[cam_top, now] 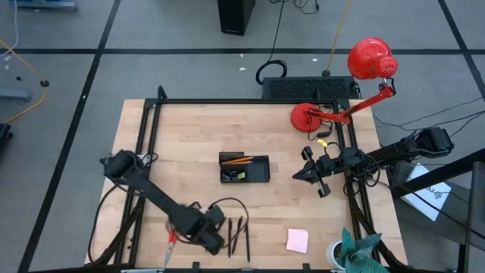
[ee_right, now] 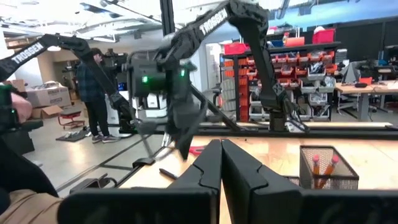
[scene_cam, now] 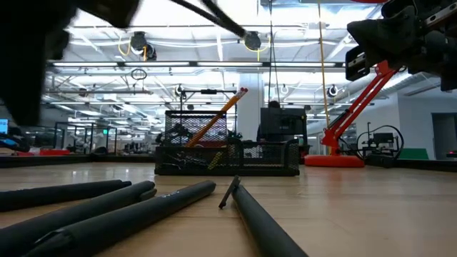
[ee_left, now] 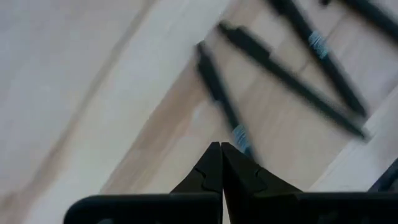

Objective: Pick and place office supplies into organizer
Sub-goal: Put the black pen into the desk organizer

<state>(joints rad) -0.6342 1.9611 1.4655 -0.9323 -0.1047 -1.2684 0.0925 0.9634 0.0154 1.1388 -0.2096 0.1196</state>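
Observation:
Several black pens (cam_top: 238,236) lie loose on the wooden table near its front edge; they also show close up in the low view (scene_cam: 150,203). My left gripper (cam_top: 214,241) points down just left of them, shut and holding nothing, and its tips (ee_left: 221,148) hover over one pen (ee_left: 217,93). Red-handled scissors (cam_top: 171,238) lie beside the left arm. The black organizer (cam_top: 244,168) stands mid-table with two orange pencils (cam_top: 241,161) leaning in it. A pink sticky-note pad (cam_top: 297,240) lies front right. My right gripper (cam_top: 301,174) waits shut, right of the organizer.
A red desk lamp (cam_top: 318,117) stands at the back right, its head (cam_top: 371,59) beyond the table. A black slab (cam_top: 311,87) lies behind the far edge. A white pot with a green plant (cam_top: 352,250) sits at the front right corner. People stand in the room (ee_right: 93,87).

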